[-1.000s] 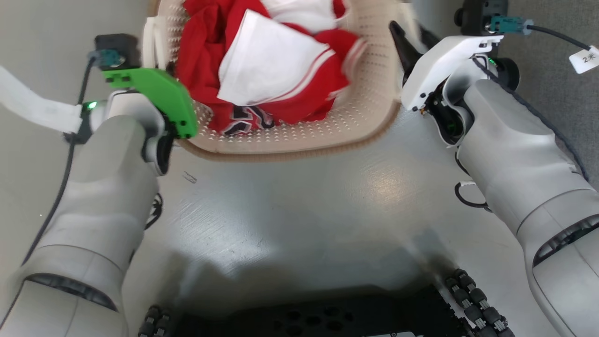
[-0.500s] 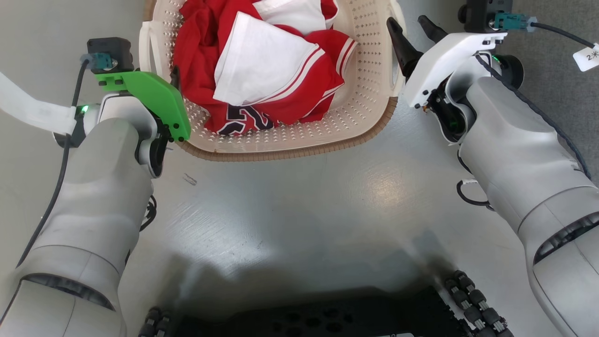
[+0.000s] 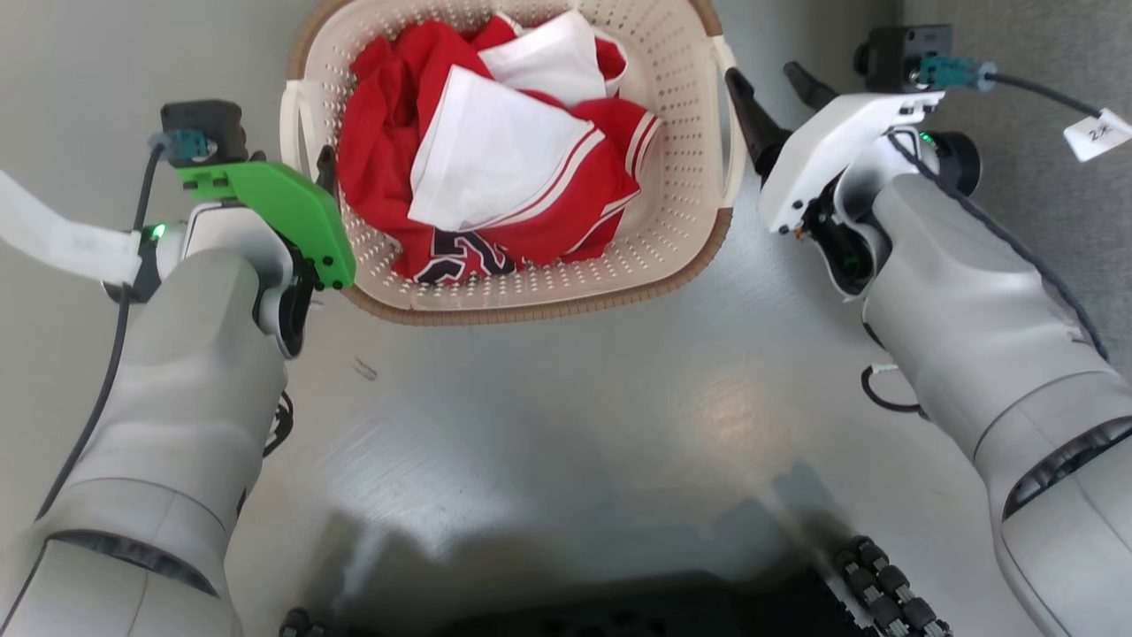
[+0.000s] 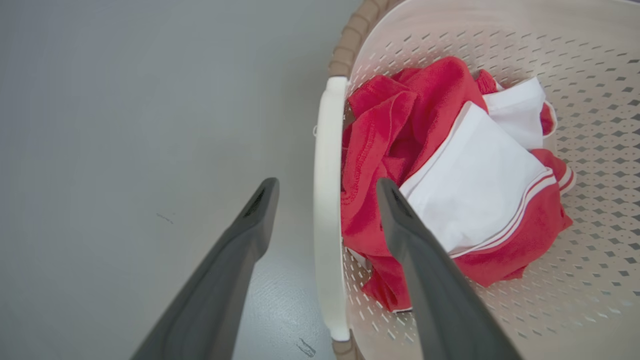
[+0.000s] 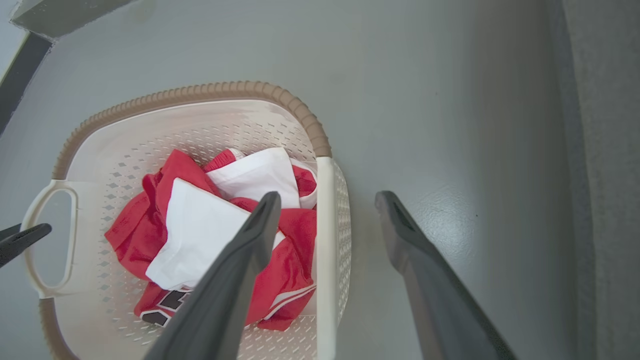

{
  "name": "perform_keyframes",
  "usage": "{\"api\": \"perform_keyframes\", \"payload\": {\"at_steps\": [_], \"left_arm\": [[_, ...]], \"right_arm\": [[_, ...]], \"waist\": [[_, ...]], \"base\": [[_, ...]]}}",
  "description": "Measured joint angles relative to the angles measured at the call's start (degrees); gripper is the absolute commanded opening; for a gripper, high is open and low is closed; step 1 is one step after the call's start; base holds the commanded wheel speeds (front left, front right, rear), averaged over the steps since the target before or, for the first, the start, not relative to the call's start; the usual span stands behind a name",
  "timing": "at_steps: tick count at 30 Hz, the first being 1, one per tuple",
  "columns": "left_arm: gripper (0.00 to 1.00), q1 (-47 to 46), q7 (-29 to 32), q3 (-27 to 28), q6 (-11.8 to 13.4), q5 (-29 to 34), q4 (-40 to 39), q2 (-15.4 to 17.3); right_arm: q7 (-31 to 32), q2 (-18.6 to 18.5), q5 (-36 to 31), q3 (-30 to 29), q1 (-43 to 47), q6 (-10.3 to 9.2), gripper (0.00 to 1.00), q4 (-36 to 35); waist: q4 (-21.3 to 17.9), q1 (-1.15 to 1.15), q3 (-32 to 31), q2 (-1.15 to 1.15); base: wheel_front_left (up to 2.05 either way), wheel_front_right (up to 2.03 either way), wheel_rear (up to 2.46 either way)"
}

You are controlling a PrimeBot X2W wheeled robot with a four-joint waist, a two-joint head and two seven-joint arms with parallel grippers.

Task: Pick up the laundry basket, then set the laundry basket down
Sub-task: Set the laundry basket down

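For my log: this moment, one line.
laundry basket: ungripped | left gripper: open, astride left handle | right gripper: open, astride right handle

Your dark two-fingered left gripper (image 4: 327, 182) stands spread wide, your dark two-fingered right gripper (image 5: 328, 195) likewise; your pale grey left forearm (image 3: 190, 354) and right forearm (image 3: 964, 292) reach forward, angled slightly inward.

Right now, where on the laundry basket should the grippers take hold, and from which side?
Likely the two white side handles, from above: left gripper on the left handle, right gripper on the right handle. Each is a slim bar with a gap behind it, lying between that gripper's open fingers.
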Motion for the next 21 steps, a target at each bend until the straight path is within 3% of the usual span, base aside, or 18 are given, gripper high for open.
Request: {"api": "perform_keyframes", "payload": {"at_steps": [21], "left_arm": [[1.0,4.75,-7.05,0.76,-3.74,-0.98,-0.46,-0.29]], "right_arm": [[-1.6,0.05,0.12,1.6,5.1,0.05,1.0,-0.78]], "waist": [[-0.32,0.0,-10.53,0.0]], "base": [[0.0,0.0,0.0]]}}
